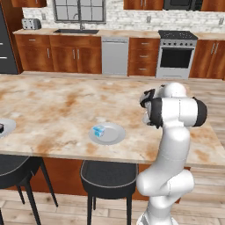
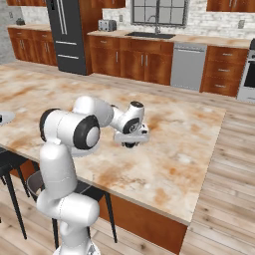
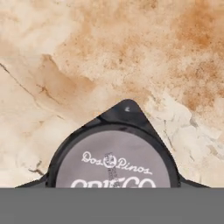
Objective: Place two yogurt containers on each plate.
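Observation:
A dark yogurt container with a grey printed lid stands on the marble counter, very close under the hand in the hand view. In the right base view my gripper points down at the counter and sits low over that cup; its fingers are hidden, so I cannot tell how the jaws stand. A pale round plate lies near the counter's front edge with the light blue boxy yogurt container on its left part. A second plate shows at the far left edge, with a dark cup on it.
The island counter is wide bare marble. Two dark stools stand under its front edge. Cabinets, a sink, a dishwasher and a stove line the far wall. The counter's right end drops off some way from the gripper.

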Robot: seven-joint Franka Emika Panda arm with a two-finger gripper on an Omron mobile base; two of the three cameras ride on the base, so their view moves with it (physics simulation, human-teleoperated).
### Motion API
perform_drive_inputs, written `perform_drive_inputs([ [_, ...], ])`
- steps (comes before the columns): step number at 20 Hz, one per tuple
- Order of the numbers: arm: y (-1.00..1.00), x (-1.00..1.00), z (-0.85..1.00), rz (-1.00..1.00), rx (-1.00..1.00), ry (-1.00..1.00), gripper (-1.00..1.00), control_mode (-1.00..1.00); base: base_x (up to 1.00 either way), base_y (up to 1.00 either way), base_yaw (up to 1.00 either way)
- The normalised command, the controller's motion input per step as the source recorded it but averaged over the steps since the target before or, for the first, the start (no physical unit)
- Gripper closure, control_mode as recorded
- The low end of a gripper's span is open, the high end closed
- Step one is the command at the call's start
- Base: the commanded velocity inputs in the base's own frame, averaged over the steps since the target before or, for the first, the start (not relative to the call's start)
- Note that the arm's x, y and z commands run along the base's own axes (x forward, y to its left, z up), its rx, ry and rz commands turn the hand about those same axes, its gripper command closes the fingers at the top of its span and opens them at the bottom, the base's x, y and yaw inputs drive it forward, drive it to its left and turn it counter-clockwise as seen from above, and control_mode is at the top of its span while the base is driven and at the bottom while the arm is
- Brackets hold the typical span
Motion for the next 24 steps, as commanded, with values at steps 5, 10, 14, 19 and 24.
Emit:
perform_drive_inputs([
  [5,0.83,-0.66,0.80,0.25,0.08,0.03,1.00,-1.00,0.00,0.00,0.00],
  [10,1.00,-0.67,0.37,0.34,0.00,0.01,1.00,-1.00,0.00,0.00,0.00],
  [14,1.00,-0.04,0.03,0.34,-0.01,0.03,1.00,-1.00,0.00,0.00,0.00],
  [19,0.58,0.49,0.00,0.17,-0.02,0.00,1.00,-1.00,0.00,0.00,0.00],
  [24,0.16,0.73,-0.22,0.01,-0.01,0.00,1.00,-1.00,0.00,0.00,0.00],
])
